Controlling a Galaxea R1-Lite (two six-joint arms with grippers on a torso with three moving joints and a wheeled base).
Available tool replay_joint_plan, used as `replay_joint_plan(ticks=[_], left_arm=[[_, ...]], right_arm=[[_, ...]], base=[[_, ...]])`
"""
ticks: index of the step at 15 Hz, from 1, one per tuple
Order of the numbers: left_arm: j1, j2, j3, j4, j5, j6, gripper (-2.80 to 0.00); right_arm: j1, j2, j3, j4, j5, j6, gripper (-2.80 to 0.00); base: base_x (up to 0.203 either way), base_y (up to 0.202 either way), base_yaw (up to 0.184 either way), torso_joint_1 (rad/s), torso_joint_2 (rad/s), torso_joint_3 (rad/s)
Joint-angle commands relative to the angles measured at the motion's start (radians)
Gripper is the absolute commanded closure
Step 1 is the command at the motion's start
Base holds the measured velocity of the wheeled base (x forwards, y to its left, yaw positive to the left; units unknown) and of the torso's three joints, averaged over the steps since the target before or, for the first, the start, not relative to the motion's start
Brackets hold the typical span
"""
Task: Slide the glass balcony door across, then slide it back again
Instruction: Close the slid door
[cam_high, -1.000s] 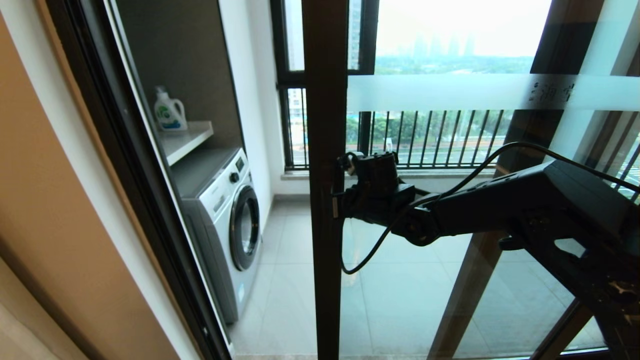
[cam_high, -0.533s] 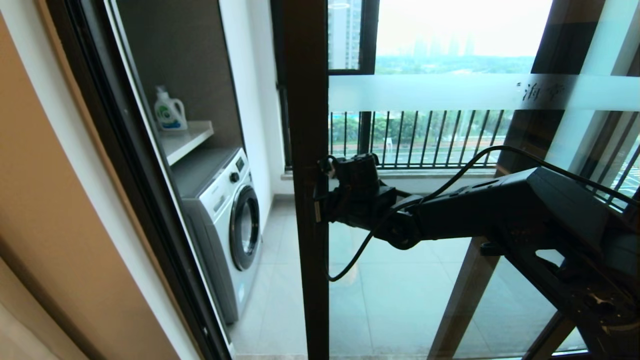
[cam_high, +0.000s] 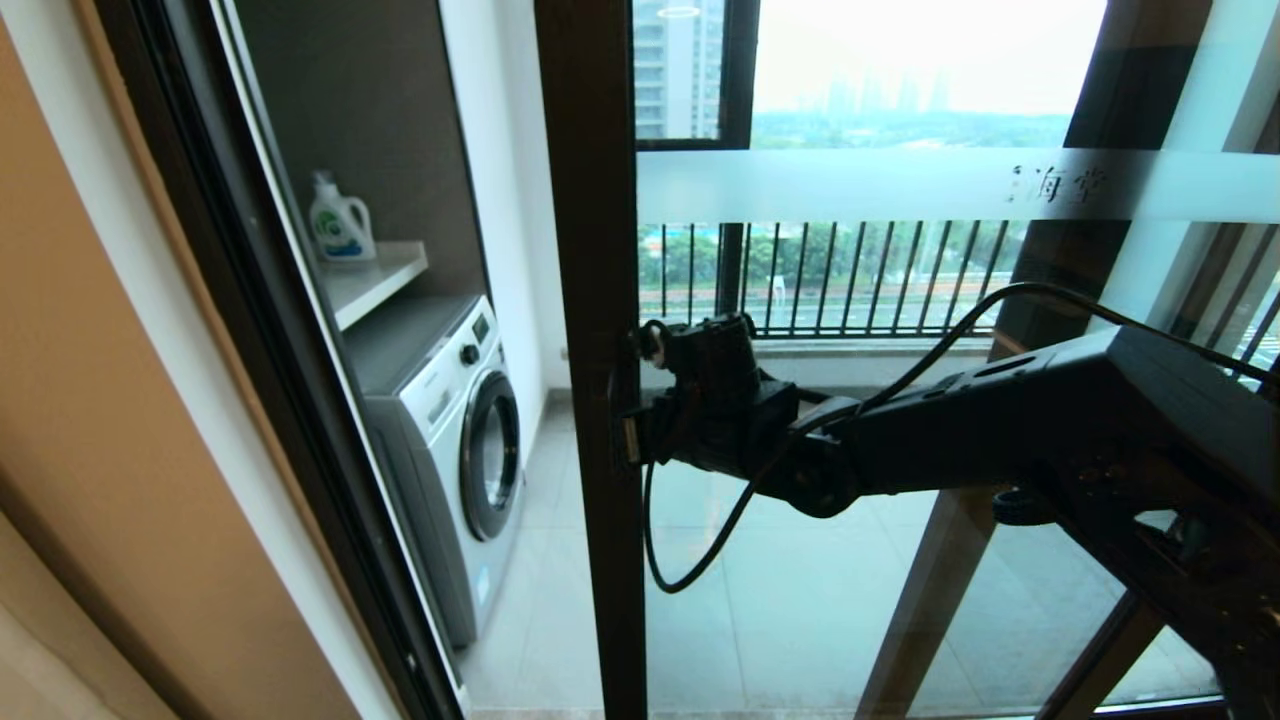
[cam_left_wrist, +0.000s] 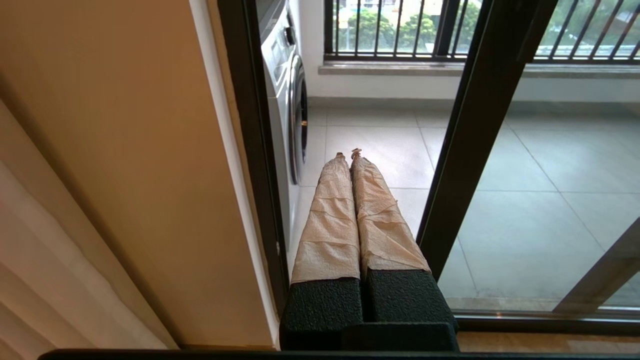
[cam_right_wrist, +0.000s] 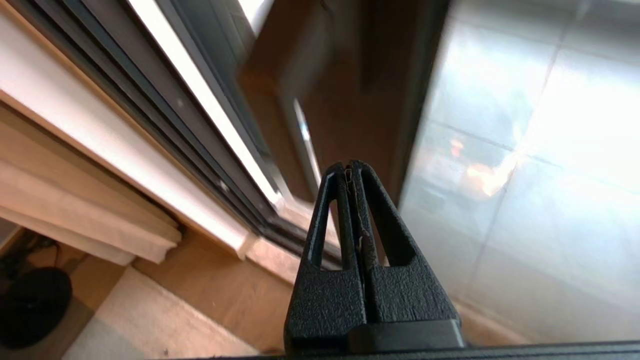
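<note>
The glass balcony door has a dark brown upright and a frosted band with two Chinese characters. It stands partly across the opening, with a gap to its left. My right gripper is shut with nothing in it, its tip against the right side of the upright at mid height. In the right wrist view the shut gripper points at the blurred brown door. My left gripper, with tape-wrapped fingers, is shut and empty, low in the gap beside the door. It does not show in the head view.
A washing machine stands on the balcony at the left under a shelf with a detergent bottle. The dark door jamb bounds the opening on the left. An outer window with railing bars lies beyond. Another brown frame slants behind the glass.
The door's upright has slid left, narrowing the gap toward the jamb. My right gripper has moved left with it, staying on the upright. The characters on the band have shifted left too.
</note>
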Motion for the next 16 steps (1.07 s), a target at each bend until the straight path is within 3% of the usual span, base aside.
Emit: replay_joint_plan(ticks=[1, 5, 8, 12, 14, 16], left_arm=[[0.0, 0.002, 0.002, 0.0, 0.0, 0.001, 0.0], [0.0, 0.002, 0.002, 0.0, 0.0, 0.001, 0.0], [0.0, 0.002, 0.0, 0.0, 0.0, 0.001, 0.0], [0.0, 0.002, 0.002, 0.0, 0.0, 0.001, 0.0], [0.0, 0.002, 0.002, 0.0, 0.0, 0.001, 0.0], [0.0, 0.002, 0.001, 0.0, 0.0, 0.001, 0.0]], right_arm=[[-0.003, -0.127, 0.129, -0.003, -0.003, 0.001, 0.0], [-0.022, -0.343, 0.334, 0.0, -0.038, -0.007, 0.0], [-0.074, -0.61, 0.448, 0.048, -0.06, -0.034, 0.0], [-0.142, -1.076, 0.488, 0.305, -0.209, -0.107, 0.0], [-0.194, -1.318, 0.494, 0.46, -0.282, -0.203, 0.0], [-0.307, -1.517, 0.504, 0.608, -0.335, -0.31, 0.0]], base=[[0.0, 0.0, 0.0, 0.0, 0.0, 0.0], [0.0, 0.0, 0.0, 0.0, 0.0, 0.0], [0.0, 0.0, 0.0, 0.0, 0.0, 0.0], [0.0, 0.0, 0.0, 0.0, 0.0, 0.0], [0.0, 0.0, 0.0, 0.0, 0.0, 0.0], [0.0, 0.0, 0.0, 0.0, 0.0, 0.0]])
